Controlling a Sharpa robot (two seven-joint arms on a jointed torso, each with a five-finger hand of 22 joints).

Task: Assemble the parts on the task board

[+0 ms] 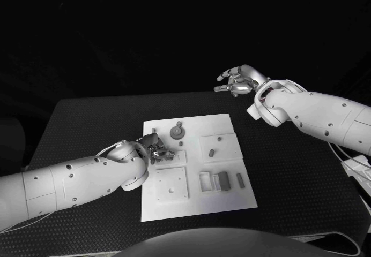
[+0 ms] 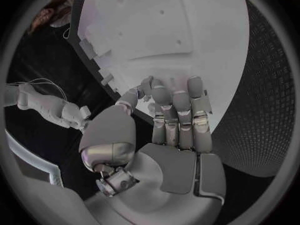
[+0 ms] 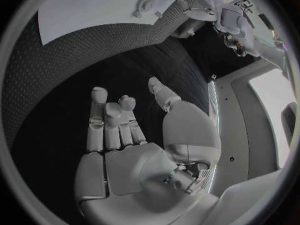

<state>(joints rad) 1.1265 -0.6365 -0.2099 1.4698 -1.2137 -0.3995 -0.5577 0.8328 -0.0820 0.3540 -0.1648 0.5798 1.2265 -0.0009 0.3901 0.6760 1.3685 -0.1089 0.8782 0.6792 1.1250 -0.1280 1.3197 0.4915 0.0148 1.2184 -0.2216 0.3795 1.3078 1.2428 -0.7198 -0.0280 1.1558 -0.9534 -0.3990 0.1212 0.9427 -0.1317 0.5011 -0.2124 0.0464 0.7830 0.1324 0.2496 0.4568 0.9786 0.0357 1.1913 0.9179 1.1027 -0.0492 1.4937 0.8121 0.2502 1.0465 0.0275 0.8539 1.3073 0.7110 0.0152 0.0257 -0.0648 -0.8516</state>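
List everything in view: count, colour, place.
Table: one, black, under everything.
Task board: one, white, mid-table.
Round part: one, grey, far end of the board.
Slim part: one, grey, on the raised block at the board's right.
Long part: one, grey, right of the near-right frames.
Left hand: one, silver, over the board's left edge, fingers pointing down at it.
Right hand: one, silver, beyond the table's far edge, holding nothing.
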